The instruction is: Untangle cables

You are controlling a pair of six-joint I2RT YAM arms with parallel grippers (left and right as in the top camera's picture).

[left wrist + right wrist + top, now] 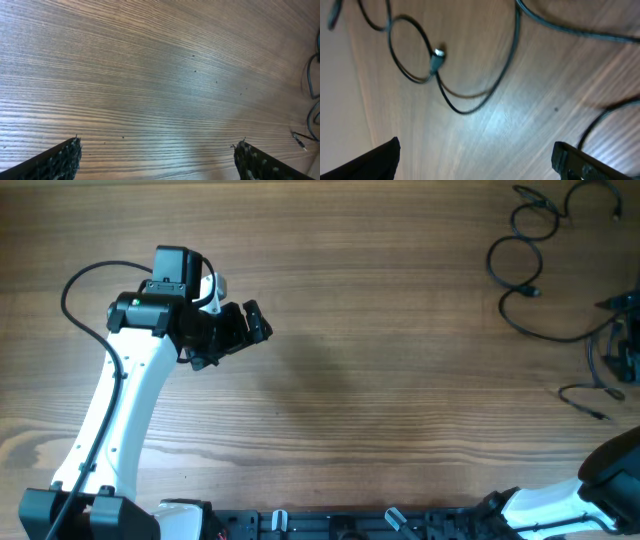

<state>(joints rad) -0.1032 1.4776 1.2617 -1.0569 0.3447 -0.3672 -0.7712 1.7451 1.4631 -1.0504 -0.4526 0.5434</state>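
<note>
The cables [530, 280] lie as loose thin black loops at the table's far right. In the right wrist view one loop ends in a small plug [437, 57], and more cord [560, 27] runs across the top. My right gripper [476, 155] hovers open just above them with only bare wood between its fingers. From overhead it shows as a dark shape [622, 340] at the right edge. My left gripper [238, 340] is far off at the left, open [157, 157] and empty over bare wood. A plug end [300, 141] shows at that view's right edge.
The wooden table [380, 380] spans the whole view. A thick black wire [75, 290] curves from the left arm. The arm bases and a black rail [350, 522] line the near edge. The cables reach the table's right edge.
</note>
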